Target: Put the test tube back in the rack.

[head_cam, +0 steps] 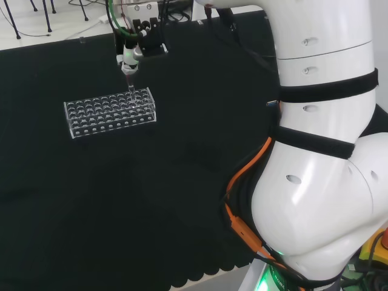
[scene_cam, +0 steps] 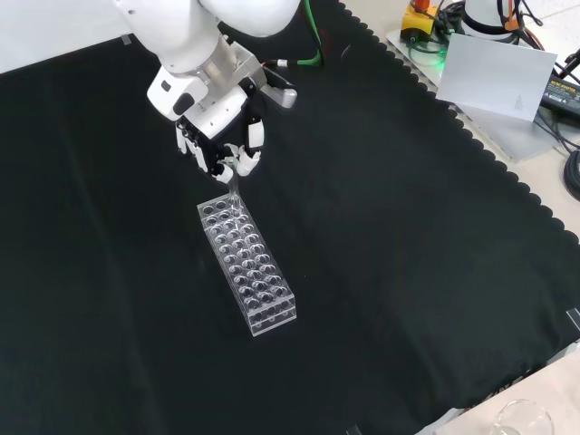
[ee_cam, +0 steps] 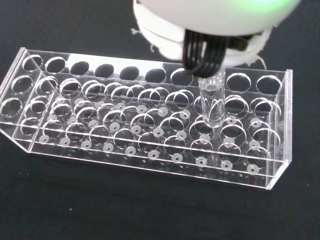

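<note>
A clear plastic test tube rack (head_cam: 110, 112) (scene_cam: 247, 265) (ee_cam: 145, 120) with several rows of holes lies on the black cloth. My hand (head_cam: 128, 57) (scene_cam: 222, 145) hovers over the rack's end nearest the arm, fingers curled round a clear test tube (scene_cam: 234, 188) (ee_cam: 212, 102) (head_cam: 130, 90). The tube hangs upright, and its lower end is still above the holes near that end of the rack. In the wrist view a white part of the hand (ee_cam: 210, 22) covers the tube's top.
White arm links (head_cam: 321, 139) rise at the right of the head view. Beyond the cloth's scalloped edge in the front view sit a grey box (scene_cam: 494, 77) and cables. A clear glass vessel (scene_cam: 524, 419) stands off the cloth at the bottom right.
</note>
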Controlling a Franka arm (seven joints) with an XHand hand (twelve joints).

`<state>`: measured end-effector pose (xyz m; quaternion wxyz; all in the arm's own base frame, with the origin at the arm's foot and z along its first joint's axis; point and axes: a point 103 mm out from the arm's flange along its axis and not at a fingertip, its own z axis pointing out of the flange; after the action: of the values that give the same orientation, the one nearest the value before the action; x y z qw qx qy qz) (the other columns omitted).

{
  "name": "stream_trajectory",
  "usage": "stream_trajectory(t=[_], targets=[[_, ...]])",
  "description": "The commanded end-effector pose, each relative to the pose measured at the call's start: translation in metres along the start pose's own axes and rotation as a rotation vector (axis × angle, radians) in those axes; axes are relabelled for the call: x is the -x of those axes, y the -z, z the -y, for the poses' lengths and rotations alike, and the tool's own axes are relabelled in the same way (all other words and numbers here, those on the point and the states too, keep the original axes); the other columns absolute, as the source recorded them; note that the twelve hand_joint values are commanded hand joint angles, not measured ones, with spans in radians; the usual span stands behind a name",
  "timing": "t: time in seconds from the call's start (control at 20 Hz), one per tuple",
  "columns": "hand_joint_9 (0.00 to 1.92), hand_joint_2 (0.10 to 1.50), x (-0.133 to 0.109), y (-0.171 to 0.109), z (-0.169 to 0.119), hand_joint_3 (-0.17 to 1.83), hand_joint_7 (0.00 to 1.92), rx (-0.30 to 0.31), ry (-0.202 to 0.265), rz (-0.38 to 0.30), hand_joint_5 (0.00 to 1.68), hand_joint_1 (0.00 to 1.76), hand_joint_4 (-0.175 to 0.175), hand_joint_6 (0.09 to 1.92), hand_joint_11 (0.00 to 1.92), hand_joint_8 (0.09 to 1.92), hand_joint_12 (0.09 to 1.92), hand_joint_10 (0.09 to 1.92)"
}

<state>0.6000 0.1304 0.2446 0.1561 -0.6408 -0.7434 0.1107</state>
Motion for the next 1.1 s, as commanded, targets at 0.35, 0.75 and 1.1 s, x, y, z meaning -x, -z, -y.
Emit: stream_trajectory(t=[0.35, 0.75, 1.1], targets=[[1.32, 0.66, -0.008, 0.005, 0.006, 0.57, 1.71, 0.011, 0.013, -0.018, 1.31, 1.43, -0.175, 0.53, 1.01, 0.62, 1.17, 0.59], [1.32, 0.66, -0.007, 0.002, 0.010, 0.57, 1.71, 0.006, 0.020, -0.021, 1.31, 1.43, -0.175, 0.54, 1.01, 0.62, 1.17, 0.59], [1.32, 0.66, -0.006, -0.003, 0.012, 0.57, 1.71, 0.002, 0.020, -0.026, 1.31, 1.43, -0.175, 0.54, 1.01, 0.62, 1.17, 0.59]])
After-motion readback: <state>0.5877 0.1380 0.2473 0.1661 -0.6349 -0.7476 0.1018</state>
